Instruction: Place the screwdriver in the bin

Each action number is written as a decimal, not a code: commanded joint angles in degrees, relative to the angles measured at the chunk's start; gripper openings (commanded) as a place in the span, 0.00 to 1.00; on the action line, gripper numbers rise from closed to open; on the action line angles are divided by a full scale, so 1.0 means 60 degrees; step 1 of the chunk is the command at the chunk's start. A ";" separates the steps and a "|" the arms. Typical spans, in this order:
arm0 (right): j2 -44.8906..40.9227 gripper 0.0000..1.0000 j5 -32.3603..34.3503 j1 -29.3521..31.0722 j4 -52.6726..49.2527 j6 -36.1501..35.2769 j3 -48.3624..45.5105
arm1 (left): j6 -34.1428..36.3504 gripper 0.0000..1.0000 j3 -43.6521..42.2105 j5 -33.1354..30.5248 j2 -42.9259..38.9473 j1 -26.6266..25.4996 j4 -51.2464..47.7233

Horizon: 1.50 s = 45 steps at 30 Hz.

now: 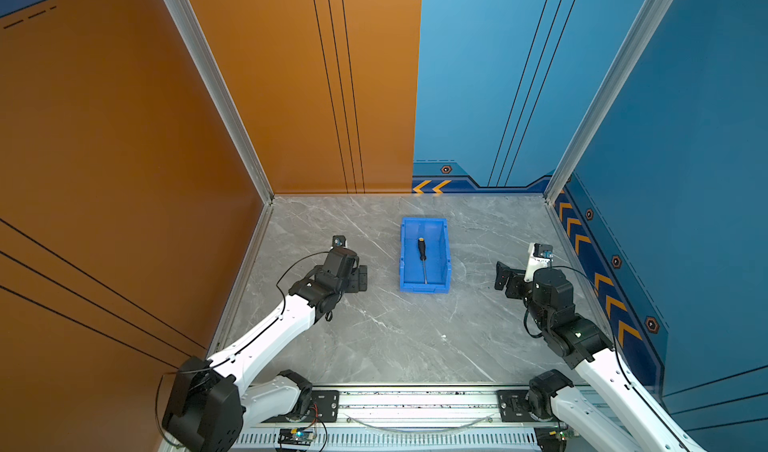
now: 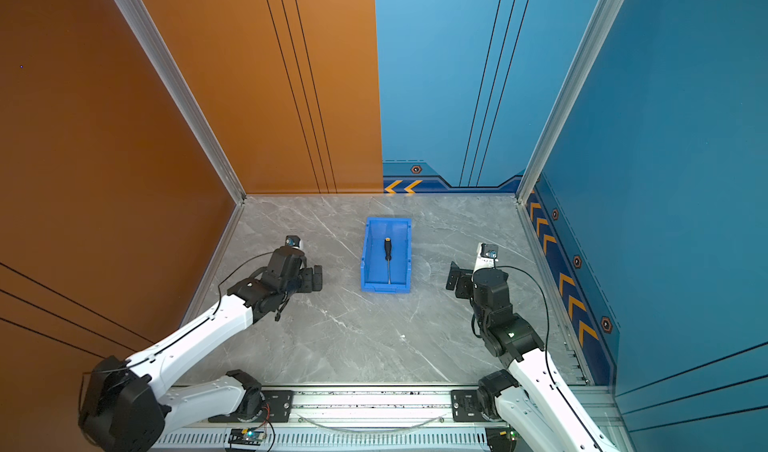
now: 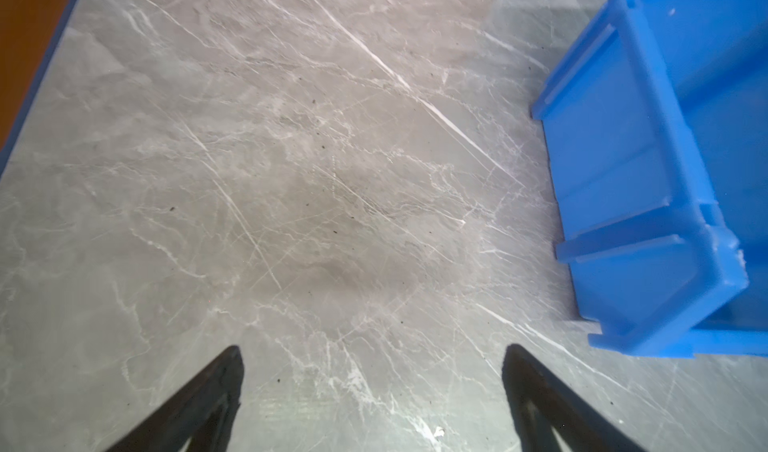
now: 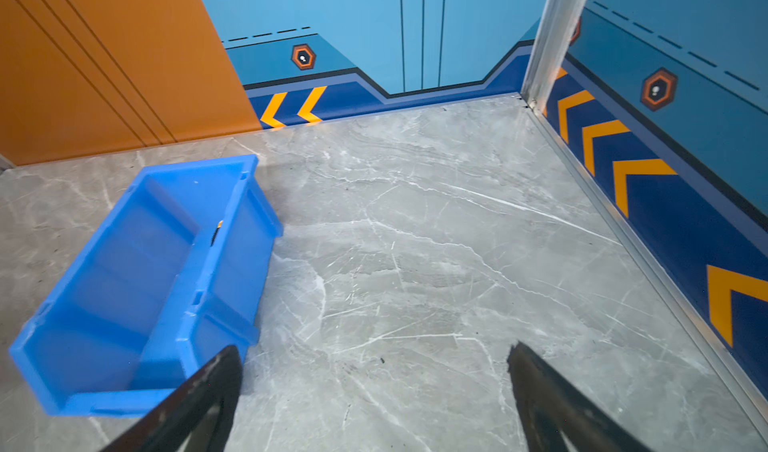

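Observation:
The screwdriver (image 1: pixel 422 258) (image 2: pixel 387 258) lies flat inside the blue bin (image 1: pixel 424 220) (image 2: pixel 388 220), its yellow-capped black handle towards the back wall and its shaft towards the front. In the right wrist view only a sliver of the screwdriver (image 4: pixel 215 234) shows above the rim of the bin (image 4: pixel 199 271). My left gripper (image 1: pixel 361 278) (image 2: pixel 316 278) (image 3: pixel 372 350) hovers to the left of the bin (image 3: pixel 623 179), open and empty. To the bin's right, my right gripper (image 1: pixel 500 277) (image 2: pixel 453 277) (image 4: pixel 374 348) is also open and holds nothing.
The grey marble tabletop (image 1: pixel 395 337) is enclosed by orange and blue walls at the left, back and right. An aluminium rail (image 1: pixel 415 404) carrying both arm bases runs along the front edge.

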 commanded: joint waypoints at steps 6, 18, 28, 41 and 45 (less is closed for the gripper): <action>0.0351 1.00 -0.0846 -0.1278 0.3719 -0.1208 -0.1821 | 0.0485 0.98 -0.2351 -0.1672 -0.1921 0.1402 0.2760; 0.4834 1.00 -0.2036 -0.2663 0.6811 -0.1380 -0.1347 | 0.2689 0.98 -0.3283 -0.0856 -0.0589 0.2747 0.5987; 0.5895 1.00 -0.2272 -0.3102 0.8175 -0.1807 -0.1503 | 0.2460 0.98 -0.3553 -0.0621 0.1663 0.3222 0.8444; 0.7112 1.00 -0.2580 -0.3376 0.9534 -0.1828 -0.1650 | 0.3426 0.98 -0.2816 0.0250 0.3111 0.3545 0.9460; 0.7419 1.00 -0.2612 -0.3376 0.9800 -0.1851 -0.1621 | 0.3534 0.98 -0.2819 0.0583 0.3715 0.3627 1.0151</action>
